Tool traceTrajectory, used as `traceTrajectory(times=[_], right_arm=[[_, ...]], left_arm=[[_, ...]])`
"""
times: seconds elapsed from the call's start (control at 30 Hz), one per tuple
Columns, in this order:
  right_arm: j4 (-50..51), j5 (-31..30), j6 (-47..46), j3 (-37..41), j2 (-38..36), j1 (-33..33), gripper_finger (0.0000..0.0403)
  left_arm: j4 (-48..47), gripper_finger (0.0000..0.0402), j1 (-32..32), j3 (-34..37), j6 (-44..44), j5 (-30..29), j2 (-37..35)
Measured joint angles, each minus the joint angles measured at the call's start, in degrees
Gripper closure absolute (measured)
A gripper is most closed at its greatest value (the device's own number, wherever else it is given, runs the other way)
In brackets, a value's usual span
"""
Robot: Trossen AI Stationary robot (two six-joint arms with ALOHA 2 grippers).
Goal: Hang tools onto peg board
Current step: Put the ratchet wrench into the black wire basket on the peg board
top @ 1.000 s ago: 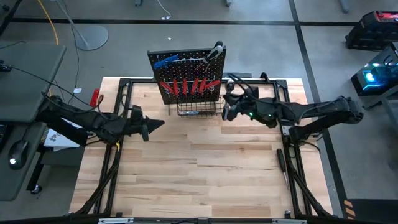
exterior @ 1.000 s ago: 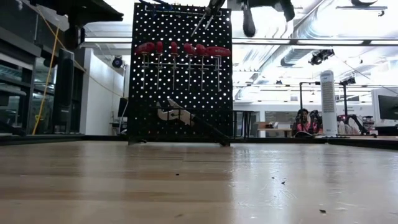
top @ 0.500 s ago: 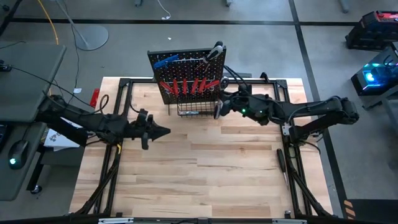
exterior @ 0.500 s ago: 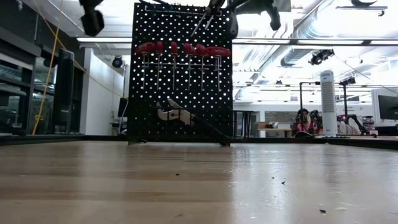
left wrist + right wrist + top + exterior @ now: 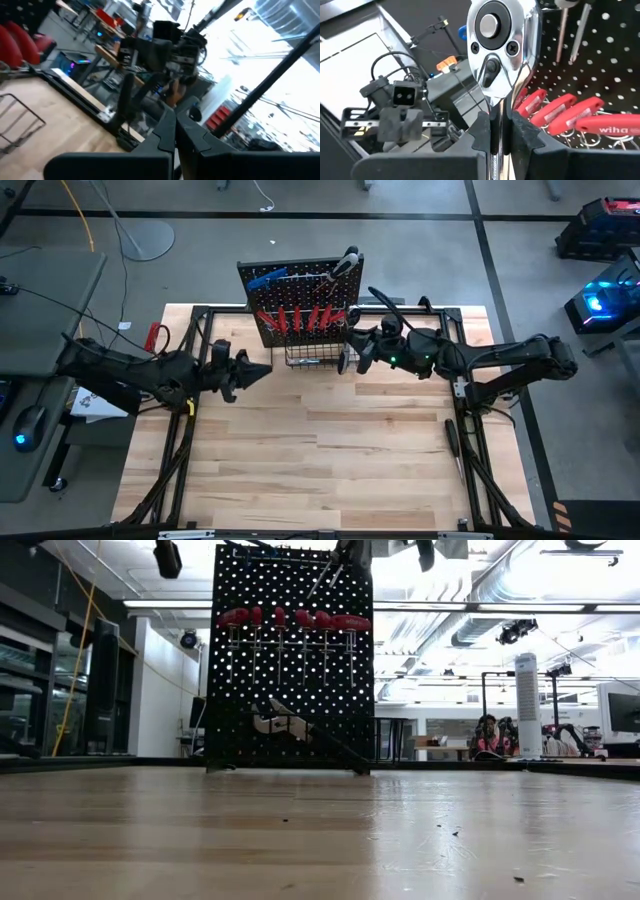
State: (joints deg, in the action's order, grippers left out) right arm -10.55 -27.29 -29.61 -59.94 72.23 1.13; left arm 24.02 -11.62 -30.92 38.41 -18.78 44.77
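The peg board (image 5: pixel 300 300) stands upright at the table's far edge. Red-handled screwdrivers (image 5: pixel 300 318) and a blue T-handle key (image 5: pixel 265 278) hang on it, and a wire basket (image 5: pixel 315 352) with a silver wrench in it sits at its base. My right gripper (image 5: pixel 347 352) is just right of the board, shut on a chrome ratchet (image 5: pixel 497 40). My left gripper (image 5: pixel 265 368) is shut and holds nothing, left of the basket and above the table. My right gripper pinches the ratchet's shank (image 5: pixel 495 112) just below the round head between its two fingers. The fingers come level from the table's right. The ratchet is lifted clear, and its head (image 5: pixel 496 30) stands out beyond the fingertips, close to the red handles.
Black frame rails (image 5: pixel 200 320) run along the table's sides and far edge. A red object (image 5: pixel 153 337) lies just off the left edge. The wooden tabletop (image 5: pixel 320 450) spreads out on the near side. People sit far back in the room (image 5: pixel 490 735).
My right gripper has carried the ratchet toward the table's left, closer to the peg board's right side. My left gripper has risen, tipped its fingers upward and edged toward the far edge. Both stay shut.
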Motion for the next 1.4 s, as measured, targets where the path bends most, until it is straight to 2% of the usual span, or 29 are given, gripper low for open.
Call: traceTrajectory(times=[0.37, 0.57, 0.73, 0.93, 1.17, 1.3, 1.4], right_arm=[[-0.1, 4.5, 5.2, 0.0, -2.5, -0.4, 0.0375], [-1.9, 6.0, 6.8, 0.0, -3.9, -0.4, 0.0375], [-5.1, 10.9, 8.3, -0.8, -2.2, -0.4, 0.0375], [-3.6, 13.9, 14.2, -9.4, 3.9, -0.4, 0.0377], [11.7, 14.7, 20.9, -23.4, 12.0, -0.4, 0.0377], [18.5, 14.0, 23.1, -29.1, 15.5, -0.3, 0.0377], [19.6, 12.7, 23.9, -30.9, 17.4, -0.3, 0.0377]], left_arm=[[-0.2, 0.0391, 0.9, 0.0, -0.6, -8.5, 0.8], [2.9, 0.0364, 0.8, -0.3, -2.3, -10.9, 2.9], [3.0, 0.0327, 0.8, -6.1, -9.2, -12.0, 7.3], [-0.6, 0.0267, 1.5, -16.8, -18.7, -11.9, 14.1], [-5.7, 0.0198, 4.1, -27.2, -22.5, -6.2, 19.8], [-7.8, 0.0174, 5.7, -31.9, -25.4, -6.2, 21.9], [-8.1, 0.0166, 6.5, -33.7, -26.1, -5.8, 23.0]])
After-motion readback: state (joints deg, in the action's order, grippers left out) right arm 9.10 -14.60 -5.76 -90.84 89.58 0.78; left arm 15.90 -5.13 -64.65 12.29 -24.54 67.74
